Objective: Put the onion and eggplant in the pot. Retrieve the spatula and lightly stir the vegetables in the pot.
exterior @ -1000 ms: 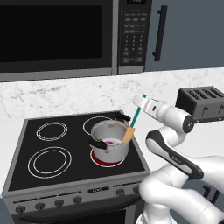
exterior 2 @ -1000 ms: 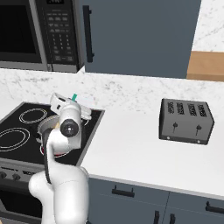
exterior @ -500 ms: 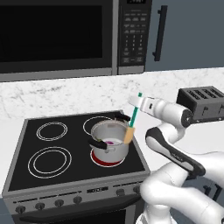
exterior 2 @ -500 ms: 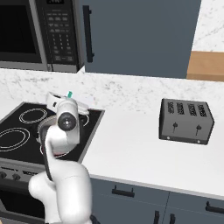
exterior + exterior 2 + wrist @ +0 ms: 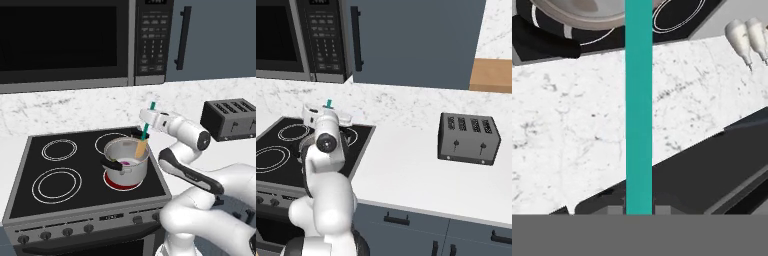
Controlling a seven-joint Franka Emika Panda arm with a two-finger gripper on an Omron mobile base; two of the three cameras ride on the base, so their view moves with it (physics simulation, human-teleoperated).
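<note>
The shiny steel pot [image 5: 125, 167] stands on the front right burner of the stove. Inside it lies the pinkish onion [image 5: 126, 163]; a dark shape beside it may be the eggplant, I cannot tell. My gripper [image 5: 150, 120] hangs above the pot's right rim, shut on the spatula's teal handle [image 5: 146, 129]. The tan head [image 5: 141, 148] dips into the pot. In the hand view the handle [image 5: 638, 100] runs straight up from my gripper [image 5: 638, 209] towards the pot's rim [image 5: 587, 12]. In the right base view my arm hides the pot; the handle tip [image 5: 329, 103] sticks up.
The black stove top [image 5: 50, 180] has other bare burners to the left. A dark toaster [image 5: 230, 119] sits on the marble counter [image 5: 406, 165] to the right. A microwave [image 5: 65, 40] hangs above the stove. Two white shakers [image 5: 744, 35] stand on the counter.
My hand has moved a little to the left over the pot with the spatula in it; the spatula's head has moved from over the right rim into the pot. The pot has not shifted.
</note>
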